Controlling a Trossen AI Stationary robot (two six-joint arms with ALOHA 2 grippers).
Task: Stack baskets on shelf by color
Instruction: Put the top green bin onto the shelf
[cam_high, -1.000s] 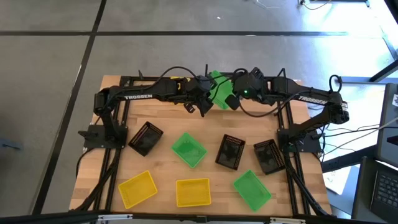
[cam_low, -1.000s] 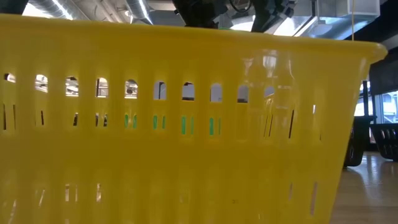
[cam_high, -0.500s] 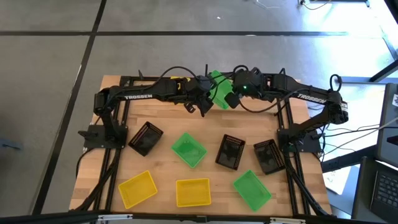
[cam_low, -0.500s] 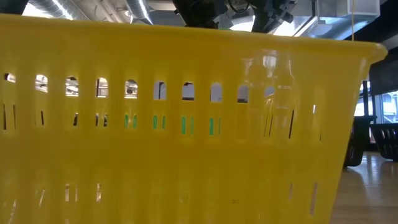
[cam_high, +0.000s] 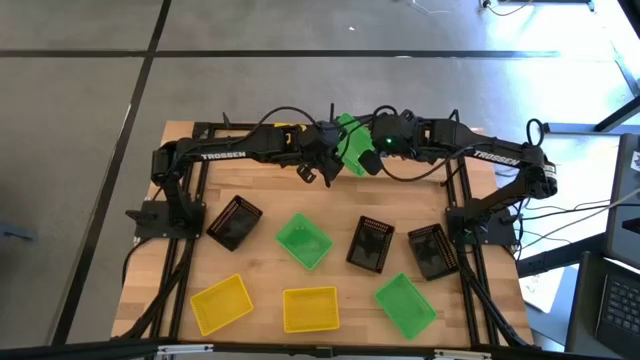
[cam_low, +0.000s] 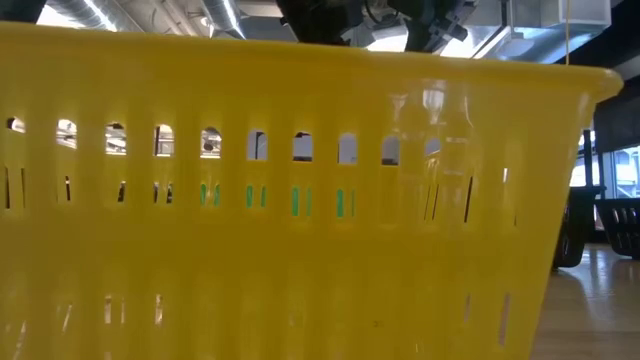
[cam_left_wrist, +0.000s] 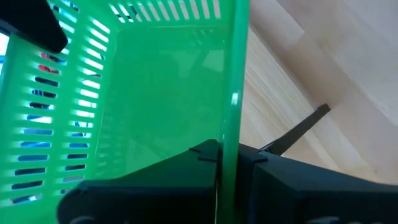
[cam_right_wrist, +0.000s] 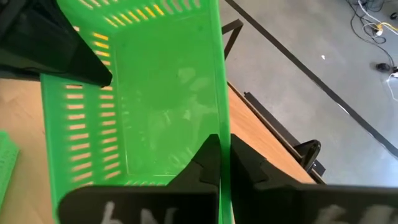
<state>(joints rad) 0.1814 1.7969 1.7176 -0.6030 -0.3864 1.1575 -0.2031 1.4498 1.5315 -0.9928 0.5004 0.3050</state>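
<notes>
Fingers of the right gripper (cam_right_wrist: 224, 163) have just clamped the green basket (cam_right_wrist: 161, 93) wall; left gripper (cam_left_wrist: 229, 163) also grips it, suggesting a handover.

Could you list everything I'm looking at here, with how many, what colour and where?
Green baskets: three. One held up between the two arms at the table's far edge; one mid-table; one near the front right.
Yellow baskets: two whole ones at the front, and, plus a yellow bit showing under the left arm at the far edge.
Black baskets: three, on the left, and on the right.
Table: one, light wood.
Left gripper: dark, shut on the raised green basket's wall.
Right gripper: dark, shut on that same basket's wall.
</notes>
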